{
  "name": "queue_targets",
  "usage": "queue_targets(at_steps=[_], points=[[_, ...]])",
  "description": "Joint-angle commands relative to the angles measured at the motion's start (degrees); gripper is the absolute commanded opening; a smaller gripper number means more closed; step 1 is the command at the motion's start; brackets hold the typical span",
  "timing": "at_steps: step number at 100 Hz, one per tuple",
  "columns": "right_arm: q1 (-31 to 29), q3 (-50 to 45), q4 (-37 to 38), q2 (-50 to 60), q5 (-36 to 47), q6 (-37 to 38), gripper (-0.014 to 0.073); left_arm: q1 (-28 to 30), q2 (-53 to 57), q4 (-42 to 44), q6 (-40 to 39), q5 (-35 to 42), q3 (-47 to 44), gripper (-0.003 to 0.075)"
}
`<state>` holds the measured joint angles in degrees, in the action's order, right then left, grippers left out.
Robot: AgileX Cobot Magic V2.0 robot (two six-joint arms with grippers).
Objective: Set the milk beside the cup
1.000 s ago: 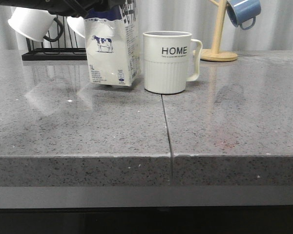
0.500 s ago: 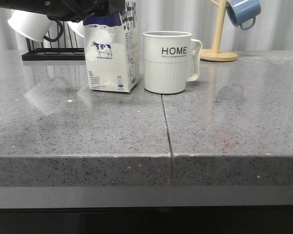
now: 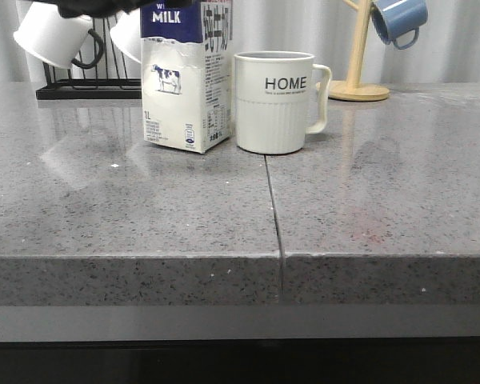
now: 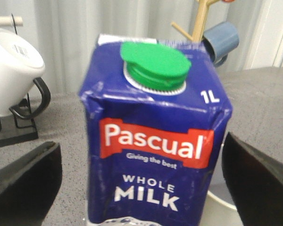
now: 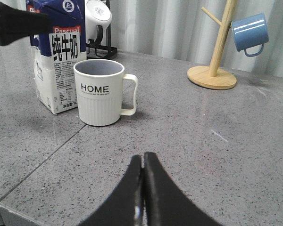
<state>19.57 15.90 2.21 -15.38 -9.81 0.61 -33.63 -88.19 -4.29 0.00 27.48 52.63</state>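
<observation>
The milk (image 3: pixel 186 84), a white carton with a dark blue top band and a cow picture, stands upright on the grey counter just left of the cup (image 3: pixel 275 101), nearly touching it. The cup is cream-white with "HOME" on it, handle to the right. My left gripper (image 4: pixel 140 181) is open; its fingers (image 4: pixel 26 179) stand wide on either side of the carton's top (image 4: pixel 153 141) with gaps. It shows as a dark shape at the front view's top edge (image 3: pixel 104 6). My right gripper (image 5: pixel 143 160) is shut and empty, high over the counter in front of the cup (image 5: pixel 101 92).
A black rack (image 3: pixel 88 90) with plain white mugs (image 3: pixel 52 36) stands behind the milk at the back left. A wooden mug tree (image 3: pixel 358 80) holding a blue mug (image 3: pixel 400 20) is at the back right. A seam (image 3: pixel 274 208) runs through the counter.
The milk came down from a tilted, lifted hold and now stands upright on the counter beside the cup. My left gripper has opened and risen toward the carton's top.
</observation>
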Motion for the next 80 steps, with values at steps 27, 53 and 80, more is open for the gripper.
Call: queue_targets(at_steps=[27,53,80], points=[[0.1,1.3,0.4,-0.4,4.2,-0.1,-0.0067,0.0,13.3,0.1,5.9,2.8,-7.0,0.0529],[0.1,1.3,0.4,-0.4,4.2,-0.1,-0.0067,4.2,22.5,-0.2,8.1,-11.1,-8.0,0.0029],[0.1,1.3,0.4,-0.4,4.2,-0.1,-0.0067,9.6,30.9,-0.1,9.0,-20.9,-8.0,-0.0021]])
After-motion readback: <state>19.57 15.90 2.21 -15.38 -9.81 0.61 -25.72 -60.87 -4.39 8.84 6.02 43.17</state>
